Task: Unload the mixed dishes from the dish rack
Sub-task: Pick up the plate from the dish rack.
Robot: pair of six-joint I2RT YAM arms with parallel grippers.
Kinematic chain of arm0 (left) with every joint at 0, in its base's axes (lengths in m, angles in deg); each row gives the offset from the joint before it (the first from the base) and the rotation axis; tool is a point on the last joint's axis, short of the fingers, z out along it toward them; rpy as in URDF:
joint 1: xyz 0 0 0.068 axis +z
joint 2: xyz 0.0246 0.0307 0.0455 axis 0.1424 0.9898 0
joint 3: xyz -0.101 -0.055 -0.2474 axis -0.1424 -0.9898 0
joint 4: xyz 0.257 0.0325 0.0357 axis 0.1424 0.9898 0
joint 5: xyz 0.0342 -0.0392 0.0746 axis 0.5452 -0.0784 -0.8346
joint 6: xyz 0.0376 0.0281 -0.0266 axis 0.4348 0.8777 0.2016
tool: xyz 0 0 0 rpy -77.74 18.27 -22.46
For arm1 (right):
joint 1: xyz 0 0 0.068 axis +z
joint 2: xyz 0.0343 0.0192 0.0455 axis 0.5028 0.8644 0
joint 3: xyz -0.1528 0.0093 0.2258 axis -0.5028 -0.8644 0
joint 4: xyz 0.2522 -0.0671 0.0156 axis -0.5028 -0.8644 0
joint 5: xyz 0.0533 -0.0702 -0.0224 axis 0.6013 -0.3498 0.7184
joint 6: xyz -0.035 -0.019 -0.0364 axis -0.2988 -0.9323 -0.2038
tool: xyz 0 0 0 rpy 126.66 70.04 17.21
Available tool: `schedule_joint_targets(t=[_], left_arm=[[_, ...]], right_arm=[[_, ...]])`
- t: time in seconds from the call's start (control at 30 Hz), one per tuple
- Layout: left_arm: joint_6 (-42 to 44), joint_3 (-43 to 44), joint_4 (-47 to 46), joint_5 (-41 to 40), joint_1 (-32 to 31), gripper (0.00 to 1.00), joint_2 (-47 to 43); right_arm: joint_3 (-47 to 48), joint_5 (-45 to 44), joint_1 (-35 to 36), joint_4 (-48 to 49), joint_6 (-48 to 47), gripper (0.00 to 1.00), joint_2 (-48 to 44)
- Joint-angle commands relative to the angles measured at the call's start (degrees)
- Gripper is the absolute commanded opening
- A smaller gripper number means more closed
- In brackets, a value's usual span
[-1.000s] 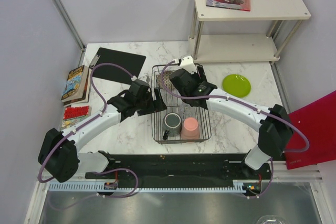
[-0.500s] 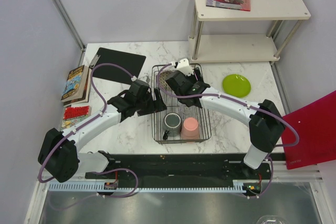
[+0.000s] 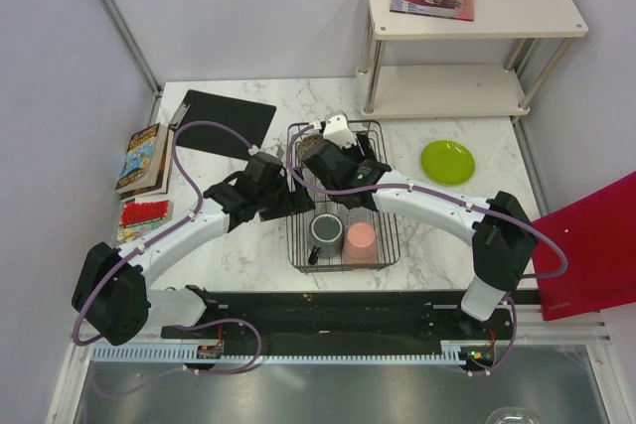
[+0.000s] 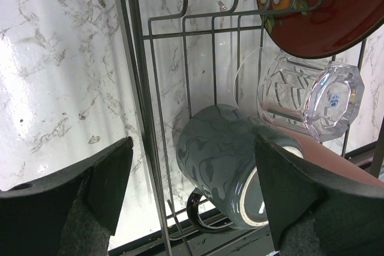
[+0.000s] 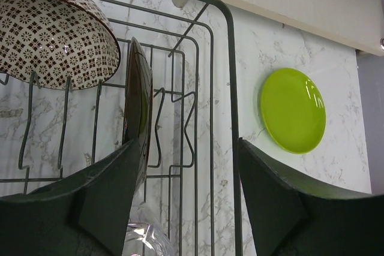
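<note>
I see a black wire rack (image 5: 231, 76). Inside, a pink cup (image 3: 360, 241) and grey mug (image 4: 225, 160) sit bottom up, a clear glass (image 4: 300, 97) beside them. A dotted bowl (image 5: 54, 34) and red plate (image 4: 318, 4) stand tipped up. The green plate (image 5: 293, 110) lies outside.

We've got a lime-green plate (image 5: 293, 110), brown-and-white checked bowl (image 5: 54, 34), red plate (image 4: 336, 10) with a flower print, swirly grey mug (image 4: 219, 154), pink cup (image 3: 360, 240), black rack (image 5: 230, 64), white counter (image 4: 60, 88) veined grey.

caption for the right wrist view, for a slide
Open right gripper over the dish rack: bowl and upright plate inside, green plate outside.
</note>
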Motion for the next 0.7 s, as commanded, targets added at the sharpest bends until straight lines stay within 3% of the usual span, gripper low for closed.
schedule_joint_targets(t=[0.0,0.67], left_arm=[[-1.23,-0.35,-0.61,-1.21,-0.20,0.88,-0.18],[-1.58,-0.17,-0.52,-1.21,-0.20,0.88,0.00]], right_arm=[[2.16,-0.47,0.51,0.39,1.63,0.73,-2.13],[2.34,0.05,1.30,-0.22,2.33,0.73,-1.96]])
